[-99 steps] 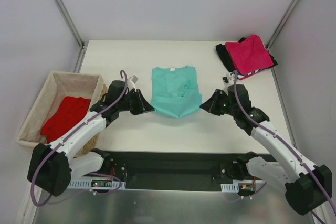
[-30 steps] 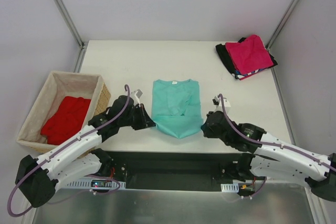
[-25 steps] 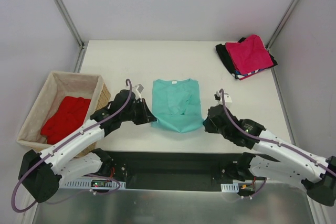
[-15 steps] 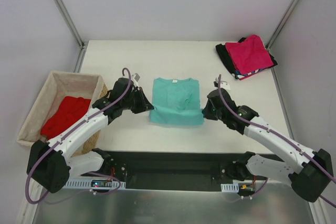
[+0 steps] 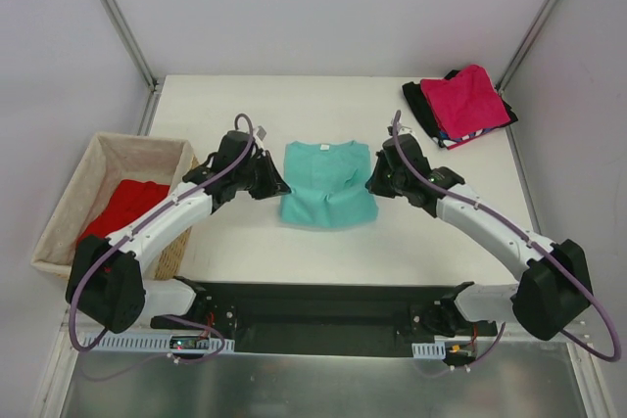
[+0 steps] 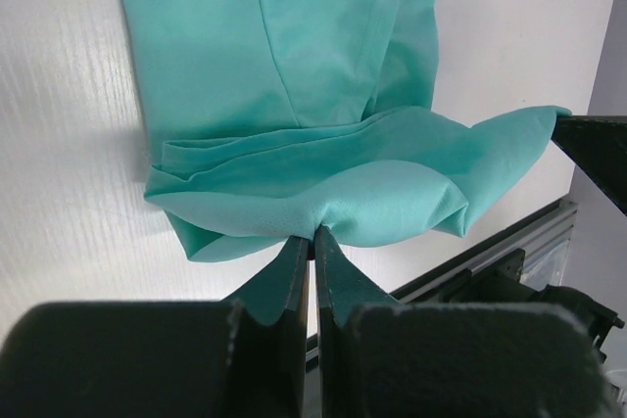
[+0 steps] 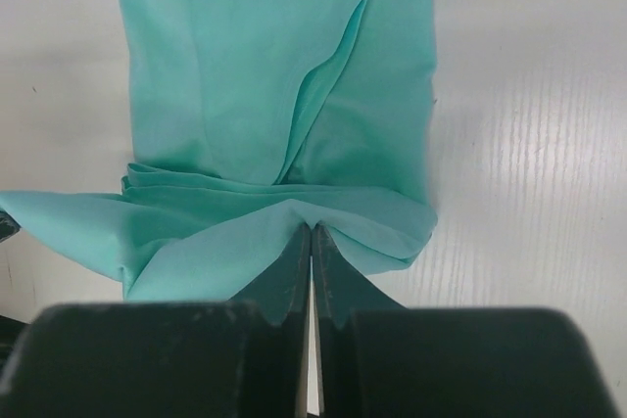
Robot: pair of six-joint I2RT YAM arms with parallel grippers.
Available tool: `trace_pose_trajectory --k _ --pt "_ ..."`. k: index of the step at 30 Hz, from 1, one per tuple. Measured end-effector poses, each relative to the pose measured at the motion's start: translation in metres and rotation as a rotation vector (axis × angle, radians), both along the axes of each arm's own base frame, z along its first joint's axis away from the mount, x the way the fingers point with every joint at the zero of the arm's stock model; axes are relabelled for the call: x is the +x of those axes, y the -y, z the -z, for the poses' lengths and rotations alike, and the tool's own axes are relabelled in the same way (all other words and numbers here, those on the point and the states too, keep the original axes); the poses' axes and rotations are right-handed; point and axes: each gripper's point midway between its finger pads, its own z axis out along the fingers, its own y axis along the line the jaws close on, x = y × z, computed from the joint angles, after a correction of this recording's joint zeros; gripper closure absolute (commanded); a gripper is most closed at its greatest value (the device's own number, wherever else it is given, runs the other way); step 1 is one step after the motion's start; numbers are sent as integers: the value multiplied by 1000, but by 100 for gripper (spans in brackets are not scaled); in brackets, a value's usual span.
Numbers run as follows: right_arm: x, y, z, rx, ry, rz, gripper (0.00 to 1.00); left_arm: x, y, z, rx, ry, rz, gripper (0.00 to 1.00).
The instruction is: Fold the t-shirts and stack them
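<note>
Pinching teal t-shirt by its near hem: L gripper clamped on one corner, R gripper on the other. Shirt lies btwn them, long axis straight ahead of fingers, collar end farthest out. Fold likely goes fwd; both arms equally near.

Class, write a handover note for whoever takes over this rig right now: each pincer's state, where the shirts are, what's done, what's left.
Left pincer: shut on the teal t-shirt, near hem, left side.
Right pincer: shut on the same hem, right side; hem lifted over the shirt.
Far right corner: magenta t-shirt on top, striped t-shirt and black t-shirt beneath.
Red t-shirt: crumpled in the basket.
Done: three stacked. Left: finish the teal fold, stack it, then fold the red.
</note>
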Motion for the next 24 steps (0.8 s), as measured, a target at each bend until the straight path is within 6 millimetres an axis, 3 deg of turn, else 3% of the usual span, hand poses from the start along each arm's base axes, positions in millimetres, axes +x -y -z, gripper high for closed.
trace_pose_trajectory --k 7,13,18,24 --pt "19 2 -6 15 3 10 99 25 -3 -17 -24 32 -22 100" --pt "36 1 -27 35 44 12 99 49 -1 -40 -41 84 -35 100" --pt "45 3 -41 41 73 13 99 56 3 -58 -60 124 -22 100" --pt "50 1 -50 45 87 5 99 59 2 -61 -60 135 -19 100"
